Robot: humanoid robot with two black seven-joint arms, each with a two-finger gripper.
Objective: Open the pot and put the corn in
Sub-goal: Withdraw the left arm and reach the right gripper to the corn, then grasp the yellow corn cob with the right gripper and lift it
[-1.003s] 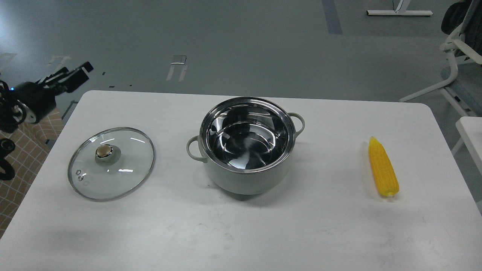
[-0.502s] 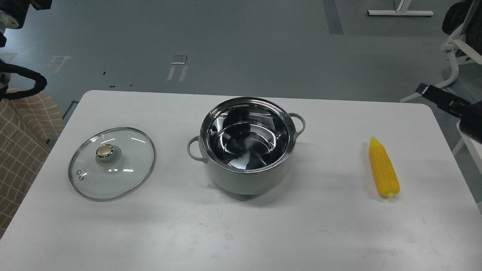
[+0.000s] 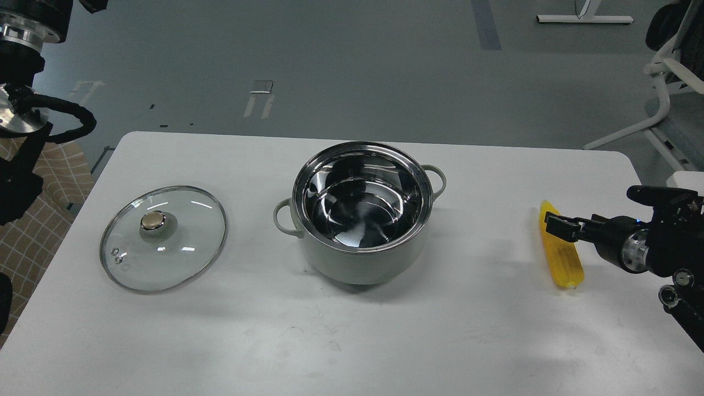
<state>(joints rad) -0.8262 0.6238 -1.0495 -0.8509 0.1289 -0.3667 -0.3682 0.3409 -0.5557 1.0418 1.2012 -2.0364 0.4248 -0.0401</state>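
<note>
The pot (image 3: 363, 258) stands open in the middle of the white table, its shiny steel inside empty. Its glass lid (image 3: 163, 237) lies flat on the table to the left, knob up. The yellow corn (image 3: 562, 258) lies on the table at the right, tip pointing away from me. My right gripper (image 3: 588, 212) reaches in from the right edge, open, with one dark finger (image 3: 561, 226) over the corn's upper half. I cannot tell whether it touches the corn. My left arm (image 3: 33, 27) rises out of the top left corner, and its gripper is out of view.
The table (image 3: 352, 341) has a rounded far edge. A white chair (image 3: 668, 82) stands beyond the far right corner. A checked cloth (image 3: 38, 220) lies off the table's left side.
My right arm has come down and leftward from beyond the table's far right corner to the corn. My left arm has lifted away from the lid side toward the top left corner.
</note>
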